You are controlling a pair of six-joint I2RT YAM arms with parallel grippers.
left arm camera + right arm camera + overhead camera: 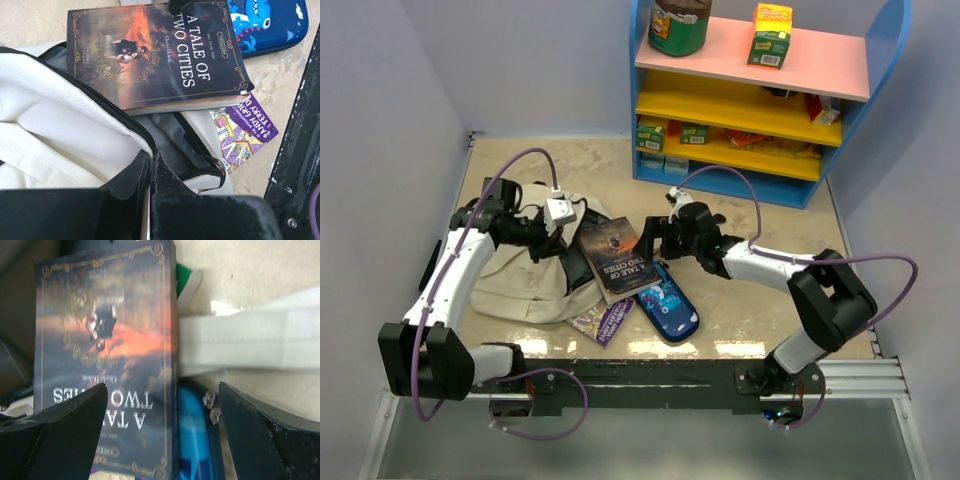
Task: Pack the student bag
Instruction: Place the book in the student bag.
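The student bag (525,285) lies slumped at the left of the surface (570,170), its zip rim pinched in the closed left jaws, propping the mouth open. A novel (155,55) rests across that opening, apparently only partly inside. The right jaws stand wide apart astride its end. A blue pencil case (668,308) lies outside, further right.

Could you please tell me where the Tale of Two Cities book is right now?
The book lies mid-table in the top view, partly over the bag's open mouth, the pencil case just right of it, a purple book by its near edge.
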